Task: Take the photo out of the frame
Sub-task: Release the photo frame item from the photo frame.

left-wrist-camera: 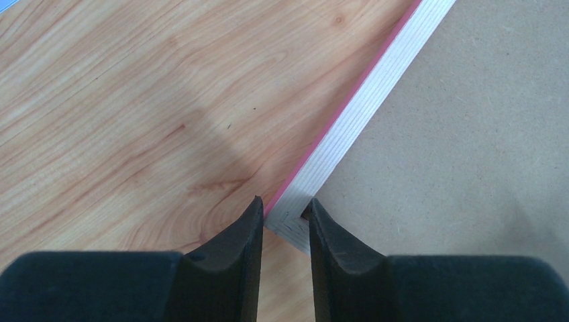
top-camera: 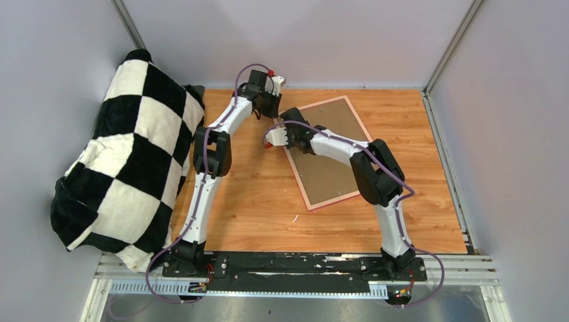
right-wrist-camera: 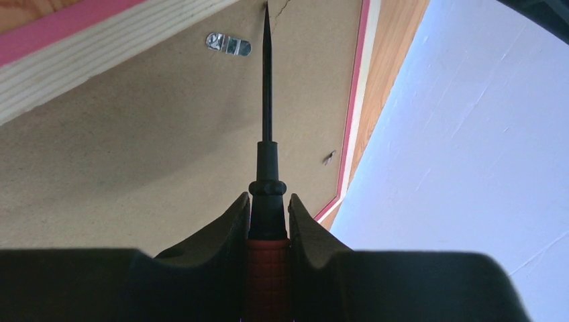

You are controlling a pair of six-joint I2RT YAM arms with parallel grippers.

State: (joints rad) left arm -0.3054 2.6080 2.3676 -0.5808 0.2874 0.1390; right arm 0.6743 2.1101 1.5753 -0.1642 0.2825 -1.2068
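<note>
2 arms reach the face-down frame (left-wrist-camera: 349, 121): left gripper (left-wrist-camera: 283, 204) pinches its corner rail, while right gripper (right-wrist-camera: 268, 201) clamps a red-handled tool (right-wrist-camera: 266, 100), its tip on the backing board (right-wrist-camera: 134, 147).

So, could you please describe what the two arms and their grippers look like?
Both the left arm and right arm have white links, bulky black joints and a purple cable running alongside. The left gripper and right gripper have matte black, tapering fingers.

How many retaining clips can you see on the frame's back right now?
2. One shiny clip lies on the backing board, left of the tool; a smaller clip sits by the frame edge at right. Others may be hidden.
</note>
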